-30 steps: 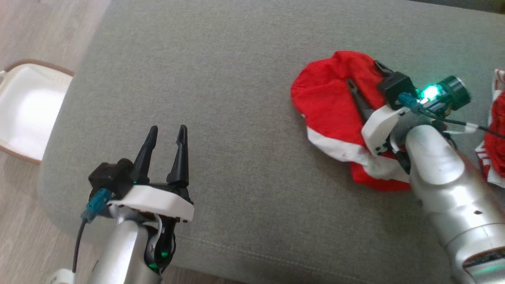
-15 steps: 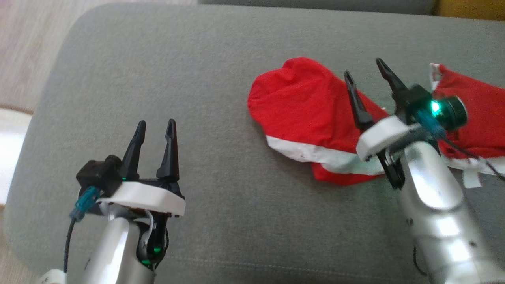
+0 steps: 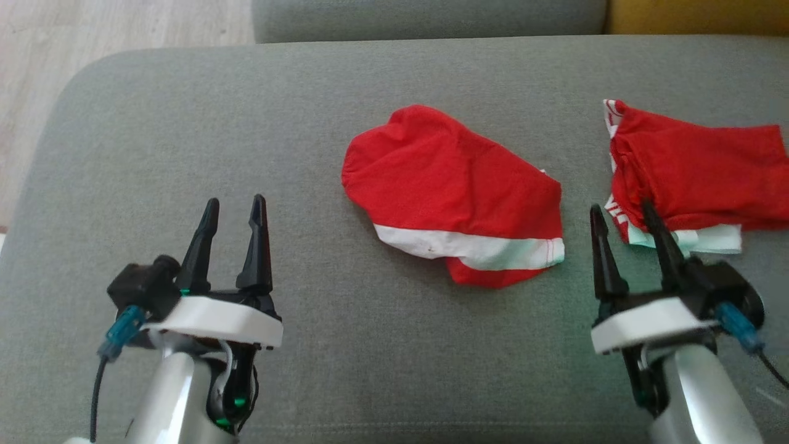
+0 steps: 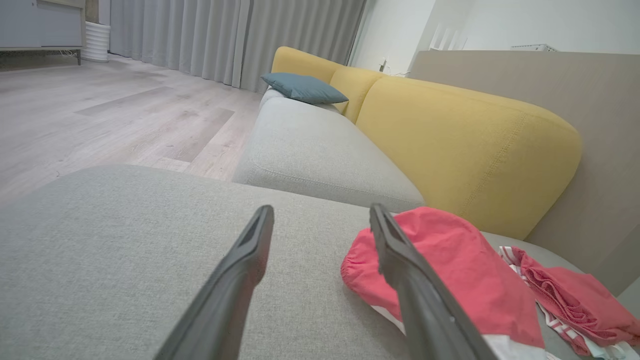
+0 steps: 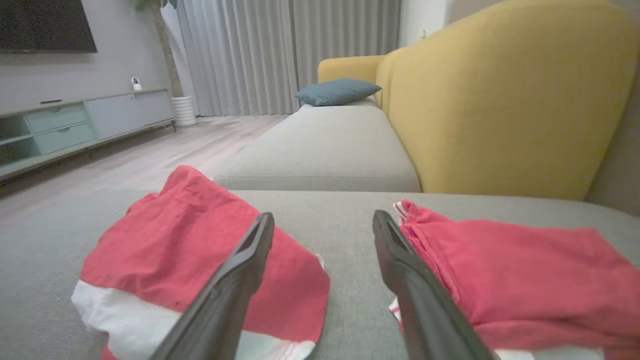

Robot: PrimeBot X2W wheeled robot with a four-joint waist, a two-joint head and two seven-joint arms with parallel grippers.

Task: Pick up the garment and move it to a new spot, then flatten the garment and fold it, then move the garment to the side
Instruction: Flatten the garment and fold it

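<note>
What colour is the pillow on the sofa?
The pillow is dusty blue, clearest in the right wrist view.

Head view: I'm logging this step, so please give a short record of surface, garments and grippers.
surface: grey cushion
middle garment: red with white band, lying rumpled, not held
right garment: red, lying to the right of the middle one
left gripper: open, empty, left of both garments
right gripper: open, empty, pointing between the two garments
</note>
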